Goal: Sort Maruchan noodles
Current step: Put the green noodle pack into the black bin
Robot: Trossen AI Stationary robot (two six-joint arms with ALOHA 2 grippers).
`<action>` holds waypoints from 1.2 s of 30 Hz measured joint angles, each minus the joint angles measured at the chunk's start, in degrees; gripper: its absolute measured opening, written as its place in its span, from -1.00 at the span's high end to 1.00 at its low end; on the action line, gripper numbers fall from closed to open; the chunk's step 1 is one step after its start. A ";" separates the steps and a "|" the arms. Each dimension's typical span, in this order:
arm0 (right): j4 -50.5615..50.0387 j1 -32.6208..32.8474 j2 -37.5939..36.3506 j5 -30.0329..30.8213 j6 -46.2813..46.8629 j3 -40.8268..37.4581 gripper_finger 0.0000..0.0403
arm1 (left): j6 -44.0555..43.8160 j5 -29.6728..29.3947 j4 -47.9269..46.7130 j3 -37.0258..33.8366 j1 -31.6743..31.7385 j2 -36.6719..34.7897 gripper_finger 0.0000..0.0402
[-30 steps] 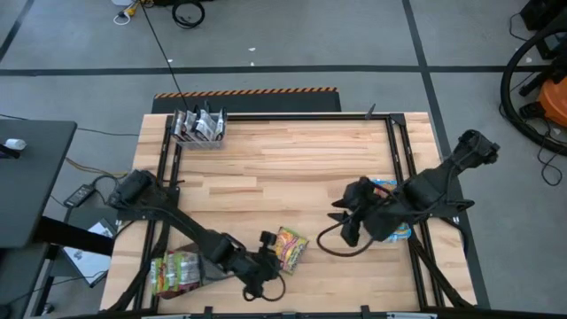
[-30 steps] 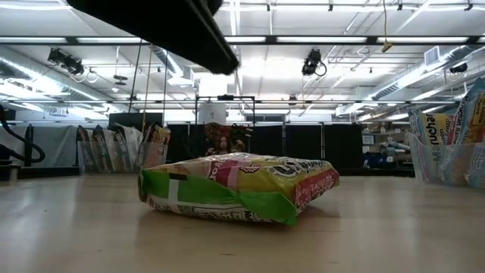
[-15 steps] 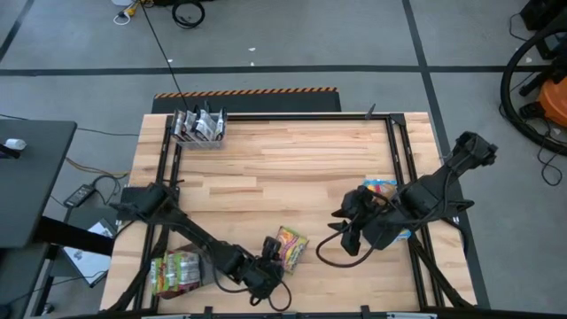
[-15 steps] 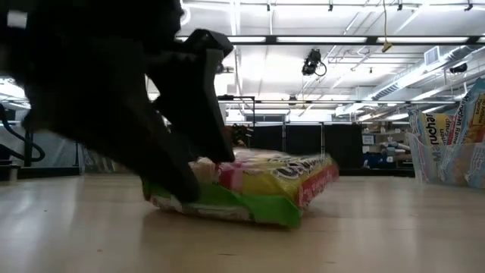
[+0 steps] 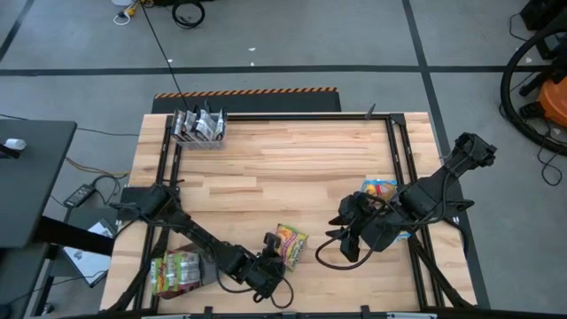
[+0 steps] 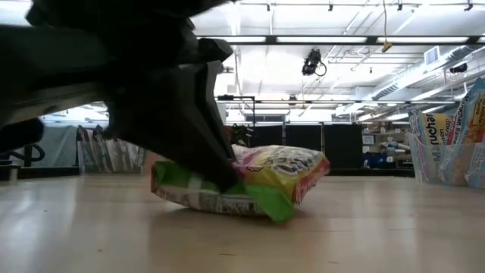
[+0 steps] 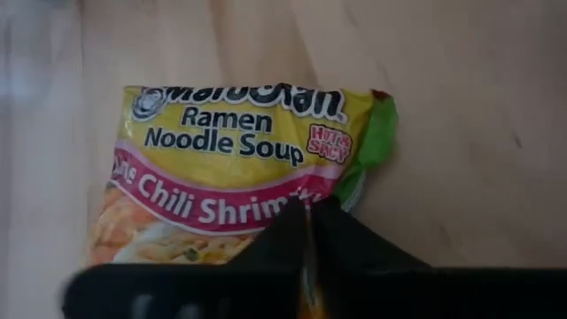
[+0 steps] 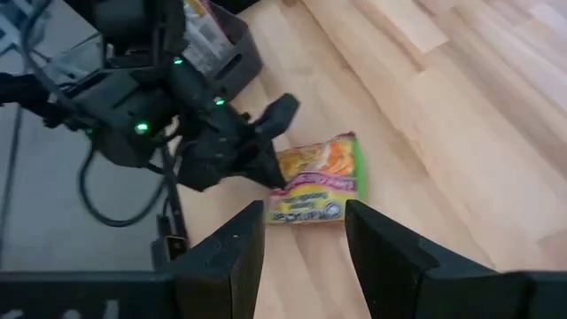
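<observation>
Pinching one crinkly, flat yellow-green noodle packet (image 7: 239, 173) on pale planked wood (image 5: 292, 168): left end effector (image 5: 271, 257), nearly closed.

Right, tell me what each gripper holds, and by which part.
Left gripper is pinched on the Chili Shrimp ramen packet at its short edge. Right gripper is open, holding nothing.
</observation>
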 joint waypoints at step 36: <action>1.90 -13.07 -0.02 -14.74 -33.62 0.00 0.18 | -118.71 -5.49 -51.74 17.11 -15.25 -24.00 0.97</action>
